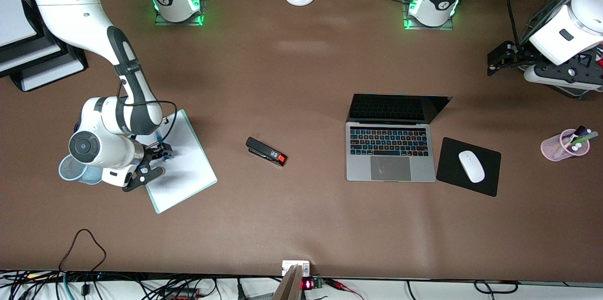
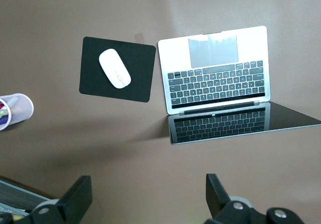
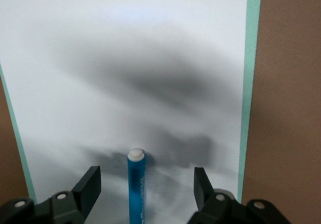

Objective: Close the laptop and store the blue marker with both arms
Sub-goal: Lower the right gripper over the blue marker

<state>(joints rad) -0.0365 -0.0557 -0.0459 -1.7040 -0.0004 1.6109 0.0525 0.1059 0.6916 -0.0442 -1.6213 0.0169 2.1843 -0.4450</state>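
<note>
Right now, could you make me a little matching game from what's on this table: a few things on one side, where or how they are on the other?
Things:
1. laptop
2. blue marker
3. white mouse
4. stapler

Descriptions:
A. on the black pad
B. lid open
C. on the white sheet, between the right gripper and its open jaws
D. alone on bare table, between sheet and laptop

Pairs: 1-B, 2-C, 3-A, 4-D

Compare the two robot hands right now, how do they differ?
The right hand is low over the white clipboard with the blue marker between its open fingers; the left hand waits high at the left arm's end of the table, nothing between its fingers, overlooking the open laptop. Both are black, two-fingered and open.
</note>
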